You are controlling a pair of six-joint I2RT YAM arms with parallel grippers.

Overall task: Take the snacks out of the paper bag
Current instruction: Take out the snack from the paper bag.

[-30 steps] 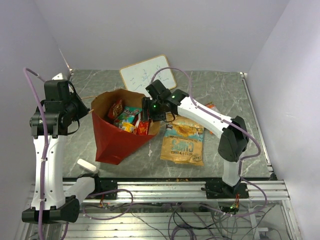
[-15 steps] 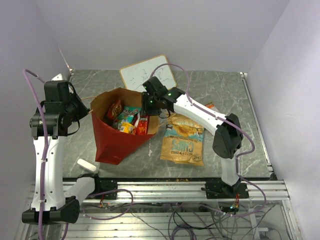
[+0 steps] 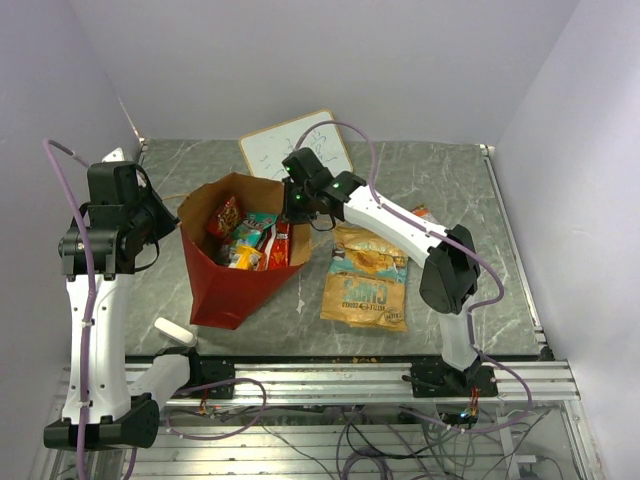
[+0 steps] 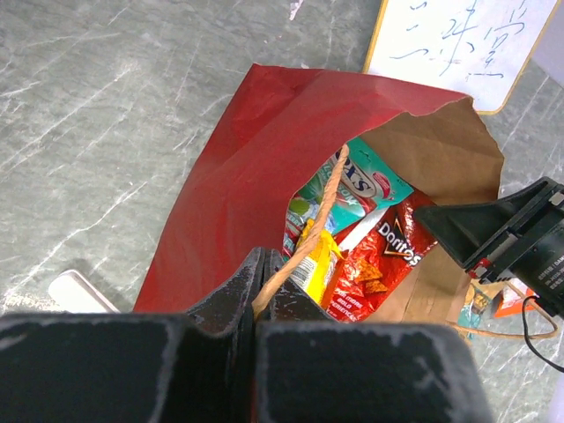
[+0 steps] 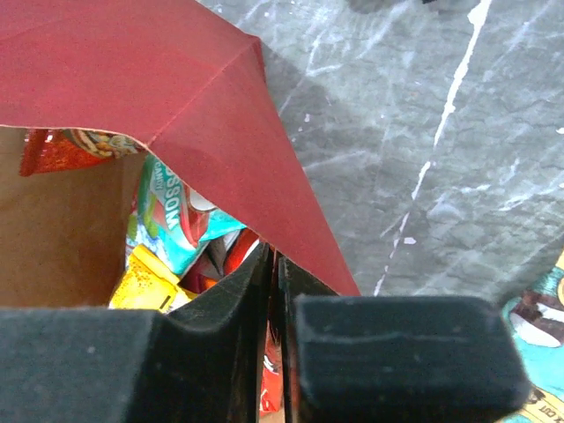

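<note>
Red paper bag [image 3: 228,290] is gaping open, brown inside, glossy snacks [image 4: 374,264] jumbled within; left gripper [image 4: 263,266] is pinching its loop handle [image 4: 328,207], right gripper [image 5: 270,261] is closing on the red Doritos packet.

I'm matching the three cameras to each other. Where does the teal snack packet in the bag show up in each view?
Top external: teal packet left of centre, in the bag's open mouth.
Left wrist: right of centre, behind the handle loop, above the Doritos packet.
Right wrist: left of centre, under the bag's red rim, above the yellow packet.
Shared landmark: the red paper bag, seen in all three.
</note>
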